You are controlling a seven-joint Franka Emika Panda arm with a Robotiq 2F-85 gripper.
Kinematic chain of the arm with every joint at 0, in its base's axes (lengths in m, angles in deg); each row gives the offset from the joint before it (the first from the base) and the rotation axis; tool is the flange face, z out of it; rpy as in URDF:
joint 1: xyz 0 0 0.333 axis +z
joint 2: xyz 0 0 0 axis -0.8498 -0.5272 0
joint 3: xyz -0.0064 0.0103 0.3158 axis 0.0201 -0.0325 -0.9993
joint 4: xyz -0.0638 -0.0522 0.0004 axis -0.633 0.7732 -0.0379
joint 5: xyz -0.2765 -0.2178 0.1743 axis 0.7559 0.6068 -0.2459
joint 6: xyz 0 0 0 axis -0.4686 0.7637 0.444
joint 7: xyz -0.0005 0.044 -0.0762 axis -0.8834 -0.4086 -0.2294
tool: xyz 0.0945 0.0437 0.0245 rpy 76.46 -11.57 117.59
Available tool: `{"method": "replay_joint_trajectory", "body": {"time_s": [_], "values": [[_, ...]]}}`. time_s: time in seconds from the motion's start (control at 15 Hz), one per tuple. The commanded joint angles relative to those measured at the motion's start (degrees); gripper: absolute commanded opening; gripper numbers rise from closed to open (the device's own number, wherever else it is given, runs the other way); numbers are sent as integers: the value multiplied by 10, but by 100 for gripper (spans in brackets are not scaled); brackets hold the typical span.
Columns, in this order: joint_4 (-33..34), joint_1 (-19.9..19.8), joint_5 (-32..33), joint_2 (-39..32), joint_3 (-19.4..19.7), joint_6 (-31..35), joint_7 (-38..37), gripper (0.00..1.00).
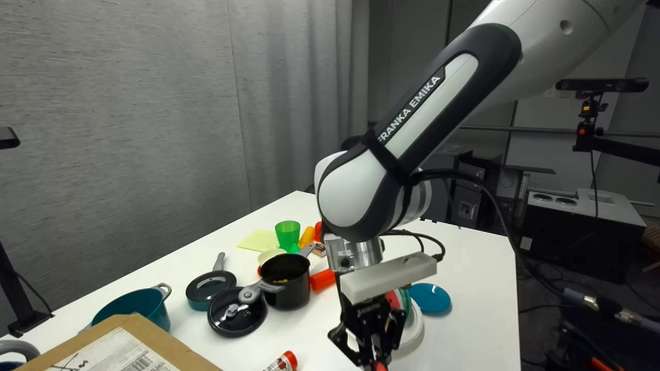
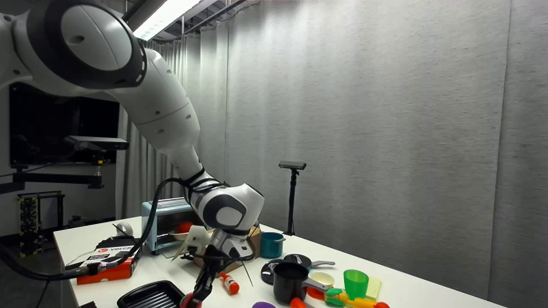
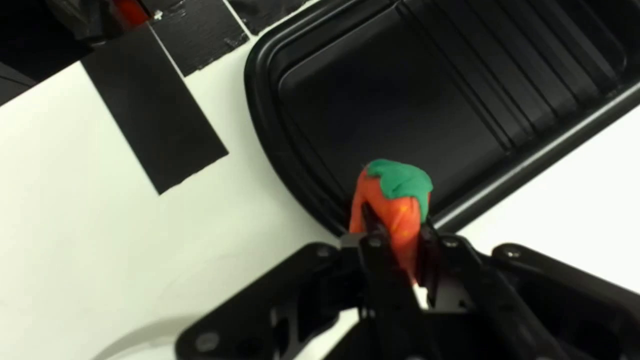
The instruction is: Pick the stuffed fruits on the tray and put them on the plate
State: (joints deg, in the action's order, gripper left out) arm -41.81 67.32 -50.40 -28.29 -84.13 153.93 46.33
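Carefully now, my fingers (image 3: 382, 280) clamped on the red-orange fruit (image 3: 401, 215) by the rim of the tray (image 3: 360, 110), I should carry it clear, then lower it onto the plate (image 1: 417, 330) before easing apart.

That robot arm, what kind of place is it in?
Probably a robot lab: the robot arm hangs over a white table, what looks like a camera sits on a pole, and plain grey curtains hang behind.
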Motion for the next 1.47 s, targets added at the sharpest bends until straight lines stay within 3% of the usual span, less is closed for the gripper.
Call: {"method": "replay_joint_trajectory", "body": {"time_s": [0.0, 0.33, 0.8, 1.27, 1.33, 1.4], "values": [[6, -12, 51, 43, 32, -21, -40, 4], [7, -33, 57, 53, 64, 25, -94, 4], [9, -41, 100, -3, 92, 38, -183, 4], [6, -56, 86, -7, 77, 32, -164, 4], [7, -56, 87, -8, 76, 27, -163, 40], [5, -56, 88, -7, 77, 30, -162, 41]]}}
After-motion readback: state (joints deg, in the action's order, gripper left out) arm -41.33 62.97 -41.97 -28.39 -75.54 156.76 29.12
